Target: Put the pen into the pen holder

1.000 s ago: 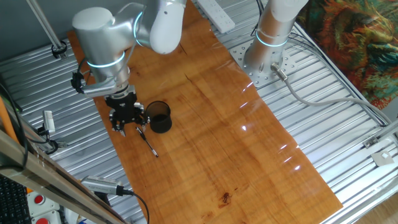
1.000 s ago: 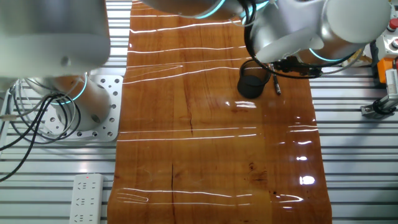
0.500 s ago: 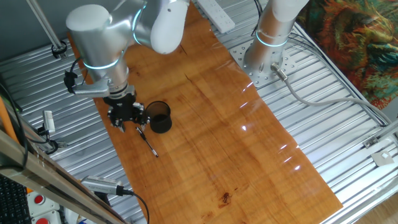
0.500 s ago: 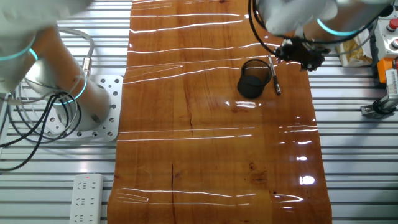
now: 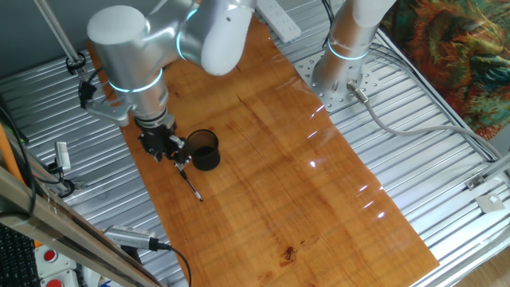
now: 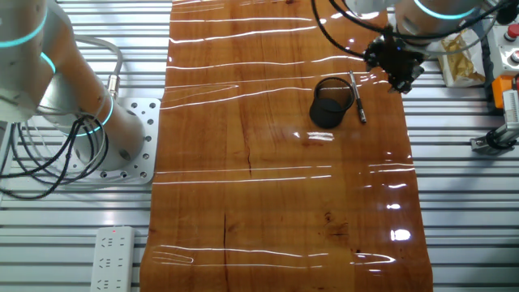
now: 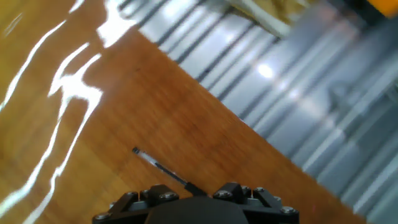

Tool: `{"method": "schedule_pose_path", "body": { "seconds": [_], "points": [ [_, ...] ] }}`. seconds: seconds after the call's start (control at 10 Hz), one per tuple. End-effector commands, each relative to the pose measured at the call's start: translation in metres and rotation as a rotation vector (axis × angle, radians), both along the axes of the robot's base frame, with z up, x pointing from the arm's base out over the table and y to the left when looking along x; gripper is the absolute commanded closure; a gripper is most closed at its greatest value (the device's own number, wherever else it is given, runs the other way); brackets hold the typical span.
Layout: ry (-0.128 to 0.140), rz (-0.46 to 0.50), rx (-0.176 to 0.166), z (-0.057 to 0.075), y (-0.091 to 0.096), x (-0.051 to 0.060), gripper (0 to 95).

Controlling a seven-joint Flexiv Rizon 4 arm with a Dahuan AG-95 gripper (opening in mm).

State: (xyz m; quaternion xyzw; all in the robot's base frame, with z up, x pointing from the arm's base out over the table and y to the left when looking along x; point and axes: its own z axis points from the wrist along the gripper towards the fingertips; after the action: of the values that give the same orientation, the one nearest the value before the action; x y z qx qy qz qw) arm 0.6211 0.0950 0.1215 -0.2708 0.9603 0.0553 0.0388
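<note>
The thin dark pen (image 5: 189, 182) lies flat on the wooden table, just left of the pen holder (image 5: 205, 150), a small dark cup standing upright. In the other fixed view the pen (image 6: 357, 99) lies right of the cup (image 6: 331, 104). My gripper (image 5: 165, 148) hovers low over the table by the pen's far end, beside the cup. It holds nothing. In the hand view the pen (image 7: 163, 168) runs from the table in under the gripper (image 7: 189, 202), between its two black finger blocks, which stand wide apart. The cup is out of the hand view.
The wooden board's edge (image 7: 249, 124) runs close beside the pen, with ribbed metal decking (image 5: 446, 159) beyond it. A second arm's base (image 5: 339, 76) stands at the back. A silver cabled tool (image 5: 131, 237) lies at the front left. A power strip (image 6: 112, 258) lies on the decking.
The arm has turned the hand and raised it a little, with the gripper still at the pen's far end by the board's edge. Pen and cup have not moved.
</note>
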Motion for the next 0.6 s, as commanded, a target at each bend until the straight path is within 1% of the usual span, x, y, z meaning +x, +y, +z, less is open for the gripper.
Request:
{"method": "schedule_pose_path", "body": {
  "seconds": [0.1, 0.2, 0.4, 0.6],
  "points": [
    [0.030, -0.442, -0.046, 0.0163, -0.0051, -0.0029, 38.0],
    [0.029, -0.485, -0.065, 0.0173, -0.0053, -0.0036, 38.0],
    [0.029, -0.533, -0.069, 0.0160, -0.0072, -0.0063, 38.0],
    [0.028, -0.545, -0.076, 0.0147, -0.0085, -0.0084, 38.0]
  ]
}}
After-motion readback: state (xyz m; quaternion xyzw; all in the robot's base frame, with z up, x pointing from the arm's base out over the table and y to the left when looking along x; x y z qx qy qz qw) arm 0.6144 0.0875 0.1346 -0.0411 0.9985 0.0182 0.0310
